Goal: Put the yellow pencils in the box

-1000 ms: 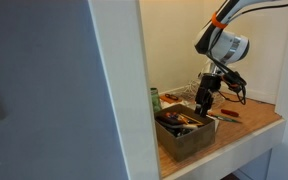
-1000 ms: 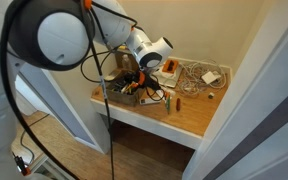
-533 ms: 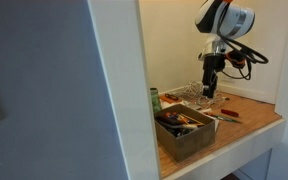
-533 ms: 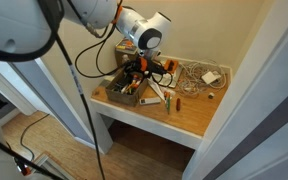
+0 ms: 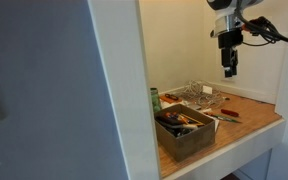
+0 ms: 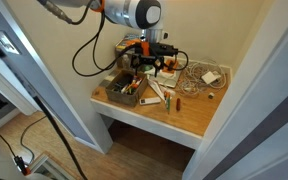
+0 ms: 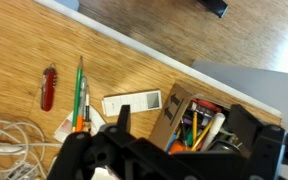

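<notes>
The low brown-grey box (image 5: 189, 140) stands at the front of the wooden shelf and also shows in an exterior view (image 6: 112, 92). In the wrist view the box (image 7: 172, 113) holds yellow pencils (image 7: 195, 122) among pens and other items. My gripper (image 5: 229, 65) hangs high above the shelf, well clear of the box, and it also shows in an exterior view (image 6: 151, 62). In the wrist view its fingers (image 7: 184, 135) are spread wide with nothing between them.
A tangle of white cables lies behind the box. On the wood lie a small red item (image 7: 48, 88), a white remote-like device (image 7: 132, 103), green and orange pens (image 7: 80, 95) and white cables (image 7: 9, 150). Walls close in the shelf at the back and sides.
My gripper has risen from just above the box to high over the shelf. The box and the loose items have not moved.
</notes>
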Motion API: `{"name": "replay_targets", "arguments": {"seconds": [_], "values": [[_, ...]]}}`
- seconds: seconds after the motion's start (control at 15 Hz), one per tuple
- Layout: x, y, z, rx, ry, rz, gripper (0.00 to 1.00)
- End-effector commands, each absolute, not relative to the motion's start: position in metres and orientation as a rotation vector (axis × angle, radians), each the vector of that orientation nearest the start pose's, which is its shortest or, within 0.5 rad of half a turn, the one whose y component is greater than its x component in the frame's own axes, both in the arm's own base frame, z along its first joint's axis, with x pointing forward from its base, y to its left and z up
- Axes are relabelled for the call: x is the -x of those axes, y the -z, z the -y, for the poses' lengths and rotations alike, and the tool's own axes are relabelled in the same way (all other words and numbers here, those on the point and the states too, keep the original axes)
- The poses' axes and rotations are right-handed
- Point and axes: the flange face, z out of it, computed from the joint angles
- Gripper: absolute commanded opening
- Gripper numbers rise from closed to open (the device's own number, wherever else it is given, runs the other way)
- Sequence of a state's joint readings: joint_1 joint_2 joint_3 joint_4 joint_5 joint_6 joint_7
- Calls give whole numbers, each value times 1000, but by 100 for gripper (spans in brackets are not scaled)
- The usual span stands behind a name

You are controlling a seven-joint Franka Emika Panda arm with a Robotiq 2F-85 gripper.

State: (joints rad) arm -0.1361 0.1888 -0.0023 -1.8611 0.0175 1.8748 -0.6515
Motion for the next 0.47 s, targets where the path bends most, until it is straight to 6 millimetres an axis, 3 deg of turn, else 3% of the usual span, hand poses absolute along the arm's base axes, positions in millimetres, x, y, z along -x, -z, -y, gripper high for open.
{"name": "replay_targets", "arguments": {"seconds": [0.0,0.07,0.4], "values": [[-565,-413,82,2980,-257,822,100],[-576,-409,83,2979,-249,772,100],[-573,-410,83,2972,-251,792,100]]}}
